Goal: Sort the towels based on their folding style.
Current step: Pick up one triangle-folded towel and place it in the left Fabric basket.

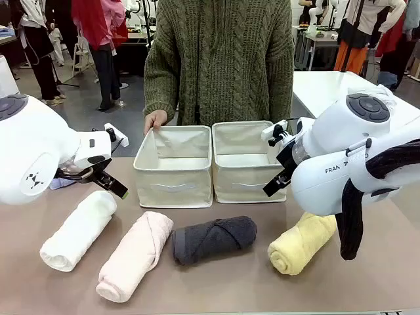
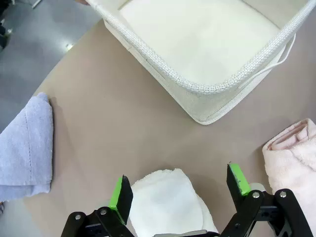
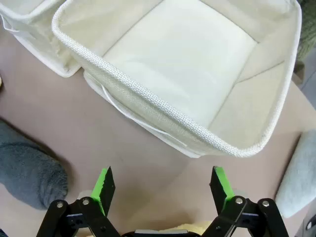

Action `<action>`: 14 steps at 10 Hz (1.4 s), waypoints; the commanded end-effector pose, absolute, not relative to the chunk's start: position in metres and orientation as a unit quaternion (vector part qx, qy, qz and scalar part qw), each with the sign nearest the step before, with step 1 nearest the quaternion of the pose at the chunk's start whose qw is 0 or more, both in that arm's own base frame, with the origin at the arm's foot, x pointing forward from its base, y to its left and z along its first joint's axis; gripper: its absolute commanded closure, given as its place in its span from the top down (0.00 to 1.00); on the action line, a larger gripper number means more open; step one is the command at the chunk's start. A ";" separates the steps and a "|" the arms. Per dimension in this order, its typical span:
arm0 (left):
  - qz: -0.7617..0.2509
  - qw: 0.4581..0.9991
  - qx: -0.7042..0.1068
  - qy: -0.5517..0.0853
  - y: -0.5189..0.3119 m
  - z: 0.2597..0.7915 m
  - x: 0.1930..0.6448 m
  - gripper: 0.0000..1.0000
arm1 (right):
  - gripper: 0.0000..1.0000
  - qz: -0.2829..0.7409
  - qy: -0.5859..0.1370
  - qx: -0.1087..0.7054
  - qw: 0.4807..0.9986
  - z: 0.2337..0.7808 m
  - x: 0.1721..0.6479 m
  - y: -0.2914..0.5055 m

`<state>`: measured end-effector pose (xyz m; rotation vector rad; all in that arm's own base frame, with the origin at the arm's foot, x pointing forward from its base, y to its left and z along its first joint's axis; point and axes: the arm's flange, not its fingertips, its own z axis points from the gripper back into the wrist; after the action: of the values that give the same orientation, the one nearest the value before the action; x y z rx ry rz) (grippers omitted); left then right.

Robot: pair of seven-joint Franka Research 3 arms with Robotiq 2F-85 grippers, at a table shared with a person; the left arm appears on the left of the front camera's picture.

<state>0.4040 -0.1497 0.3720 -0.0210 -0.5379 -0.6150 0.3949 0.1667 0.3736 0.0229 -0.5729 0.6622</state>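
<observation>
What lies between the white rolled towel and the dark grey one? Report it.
In the front view, the pale pink rolled towel lies between them.

Left gripper (image 2: 178, 185) above end of rolled towel (image 2: 168, 207); left box (image 2: 197, 84) ahead; second towel (image 2: 24, 148) off to its left. Right gripper (image 3: 163, 183) before right box (image 3: 163, 116); another roll (image 3: 29, 173) to its left.

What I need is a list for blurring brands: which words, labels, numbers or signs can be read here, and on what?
"FRAN": black letters on the white shell of the right arm; the rest of the word is covered.
Small dark emblem on the left arm: a sign, with no letters to read.
Cream fabric boxes: no print seen.
</observation>
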 end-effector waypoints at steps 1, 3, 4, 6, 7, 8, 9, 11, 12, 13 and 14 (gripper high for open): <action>-0.299 0.918 -0.010 -0.262 -0.150 0.372 0.404 1.00 | 1.00 0.321 -0.277 0.011 0.906 0.374 0.395 0.167; -0.299 0.918 -0.010 -0.262 -0.150 0.372 0.404 1.00 | 1.00 0.321 -0.277 0.011 0.906 0.374 0.395 0.167; -0.299 0.918 -0.010 -0.262 -0.150 0.372 0.404 1.00 | 1.00 0.321 -0.277 0.011 0.906 0.374 0.395 0.167; -0.299 0.918 -0.010 -0.262 -0.150 0.372 0.404 1.00 | 1.00 0.321 -0.277 0.011 0.906 0.374 0.395 0.167; -0.299 0.918 -0.010 -0.262 -0.150 0.372 0.404 1.00 | 1.00 0.321 -0.277 0.011 0.906 0.374 0.395 0.167; -0.299 0.918 -0.010 -0.262 -0.150 0.372 0.404 1.00 | 1.00 0.321 -0.277 0.011 0.906 0.374 0.395 0.167; -0.299 0.918 -0.010 -0.262 -0.150 0.372 0.404 1.00 | 1.00 0.321 -0.277 0.011 0.906 0.374 0.395 0.167; -0.299 0.918 -0.010 -0.262 -0.150 0.372 0.404 1.00 | 1.00 0.321 -0.277 0.011 0.906 0.374 0.395 0.167; -0.299 0.918 -0.010 -0.262 -0.150 0.372 0.404 1.00 | 1.00 0.321 -0.277 0.011 0.906 0.374 0.395 0.167; -0.299 0.918 -0.010 -0.262 -0.150 0.372 0.404 1.00 | 1.00 0.321 -0.277 0.011 0.906 0.374 0.395 0.167; -0.299 0.918 -0.010 -0.262 -0.150 0.372 0.404 1.00 | 1.00 0.321 -0.277 0.011 0.906 0.374 0.395 0.167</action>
<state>0.4039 -0.1497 0.3720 -0.0211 -0.5379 -0.6149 0.3949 0.1667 0.3736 0.0226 -0.5729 0.6623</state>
